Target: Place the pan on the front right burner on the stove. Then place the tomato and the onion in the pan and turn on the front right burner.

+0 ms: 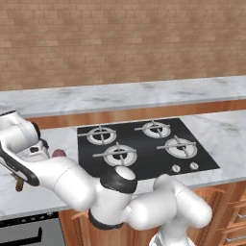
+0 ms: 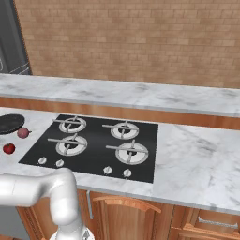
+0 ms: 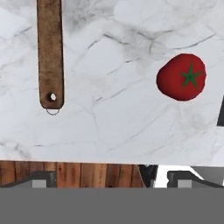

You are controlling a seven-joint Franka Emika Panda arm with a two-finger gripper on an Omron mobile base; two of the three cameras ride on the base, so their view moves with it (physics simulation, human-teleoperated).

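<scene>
The pan (image 2: 8,123) lies on the marble counter left of the stove (image 2: 93,145), a round black dish. Its brown wooden handle (image 3: 50,52) runs down the upper left of the hand view, and its tip (image 1: 19,185) shows below the arm. The glossy red tomato (image 3: 181,77) (image 2: 8,149) sits on the counter to the right of the handle. The duller maroon onion (image 2: 23,132) (image 1: 58,153) rests between pan and stove. My gripper (image 3: 116,178) hovers above the counter's front edge, open and holding nothing. The front right burner (image 1: 180,146) (image 2: 131,152) is bare.
White knobs (image 2: 117,171) line the stove's front edge. A raised marble ledge (image 1: 125,96) and brick wall run behind the counter. Wooden cabinet fronts (image 2: 131,211) lie below. A dark appliance (image 2: 9,42) stands at the far left.
</scene>
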